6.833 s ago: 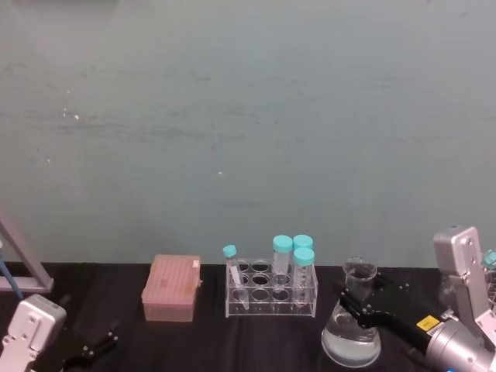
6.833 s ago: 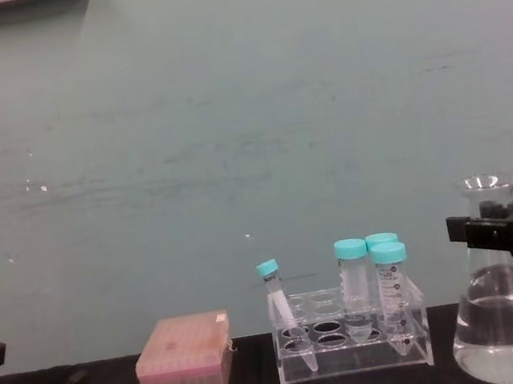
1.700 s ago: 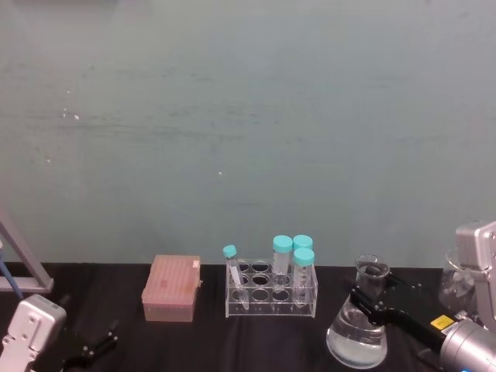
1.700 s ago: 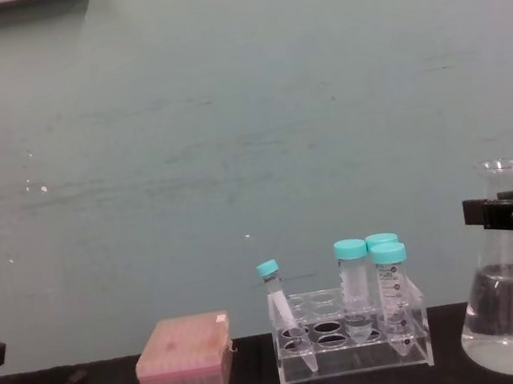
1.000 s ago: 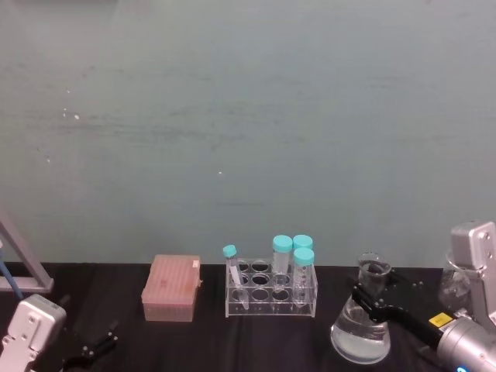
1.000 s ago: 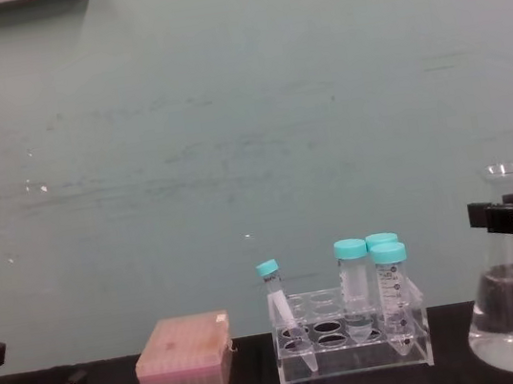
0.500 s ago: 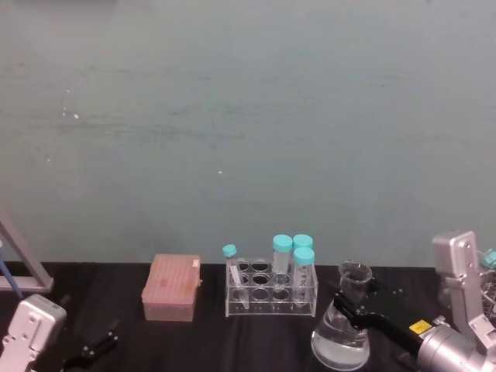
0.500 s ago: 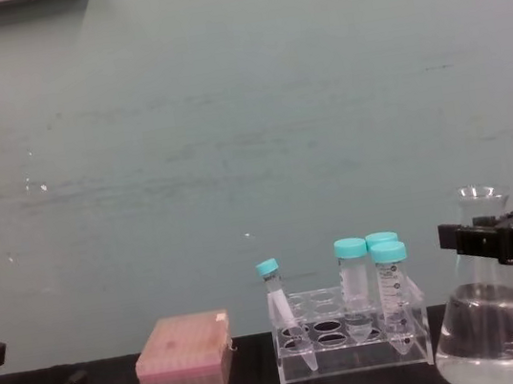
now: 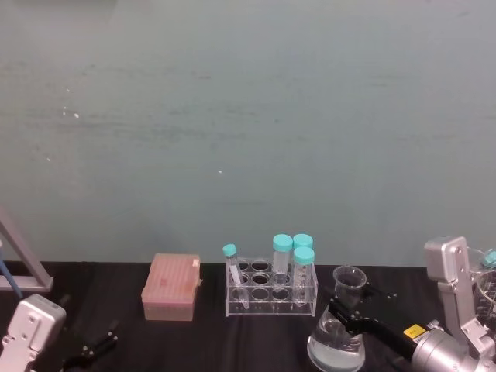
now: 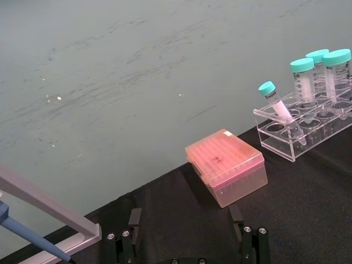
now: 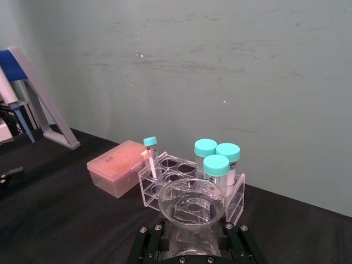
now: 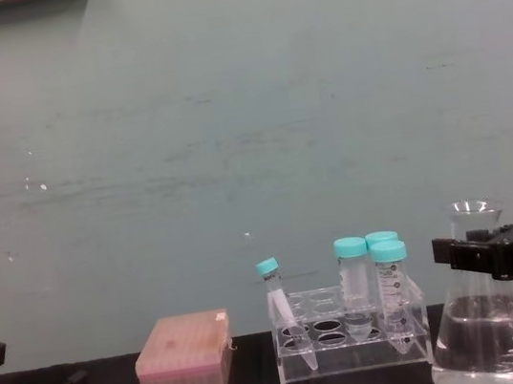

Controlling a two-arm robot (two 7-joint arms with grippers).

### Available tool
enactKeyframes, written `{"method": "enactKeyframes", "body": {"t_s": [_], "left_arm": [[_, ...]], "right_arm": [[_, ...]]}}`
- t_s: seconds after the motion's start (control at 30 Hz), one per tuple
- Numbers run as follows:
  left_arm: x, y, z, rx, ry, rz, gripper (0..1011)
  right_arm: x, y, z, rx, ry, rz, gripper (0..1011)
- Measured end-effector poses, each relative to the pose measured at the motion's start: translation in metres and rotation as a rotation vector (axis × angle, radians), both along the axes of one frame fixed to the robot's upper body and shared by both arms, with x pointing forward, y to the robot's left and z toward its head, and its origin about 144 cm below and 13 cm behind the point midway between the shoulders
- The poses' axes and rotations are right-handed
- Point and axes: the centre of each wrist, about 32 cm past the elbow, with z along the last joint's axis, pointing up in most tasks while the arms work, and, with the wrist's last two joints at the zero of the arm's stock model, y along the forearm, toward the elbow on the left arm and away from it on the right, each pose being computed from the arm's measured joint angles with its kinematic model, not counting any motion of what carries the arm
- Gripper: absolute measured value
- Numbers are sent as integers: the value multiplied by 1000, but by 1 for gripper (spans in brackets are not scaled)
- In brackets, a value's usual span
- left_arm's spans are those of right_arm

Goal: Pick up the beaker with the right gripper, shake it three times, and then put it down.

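Note:
The beaker [image 9: 336, 341] is a clear conical flask with liquid, just right of the tube rack and nearer to me. My right gripper [image 9: 343, 308] is shut on its neck below the flared rim. From the chest the beaker [image 12: 483, 342] shows with the black jaws [image 12: 483, 255] clamped across its neck. The right wrist view looks down into the beaker's rim [image 11: 191, 200] between the jaws. Its base runs to the frame edge, so I cannot tell whether it rests on the table. My left gripper [image 10: 185, 215] stands open low at the left, parked.
A clear rack [image 9: 271, 291] holds several teal-capped tubes [image 12: 390, 278]. A pink tip box [image 9: 171, 287] sits left of it. A grey stand with a blue pipette [image 9: 15, 267] is at the far left. More glassware [image 9: 487, 283] stands at the right edge.
The beaker in my right gripper has swung left, from the right edge toward the tube rack, and sits lower than a second ago. The left arm has not moved.

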Motion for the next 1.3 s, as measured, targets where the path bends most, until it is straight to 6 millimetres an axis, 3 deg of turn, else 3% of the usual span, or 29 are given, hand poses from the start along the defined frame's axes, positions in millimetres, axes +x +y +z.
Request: {"method": "enactKeyframes", "body": {"t_s": [1.3], "left_arm": [[0,0,0,0,0,0,1000]], "right_arm": [[0,0,-8,16,41,-4,456]]}}
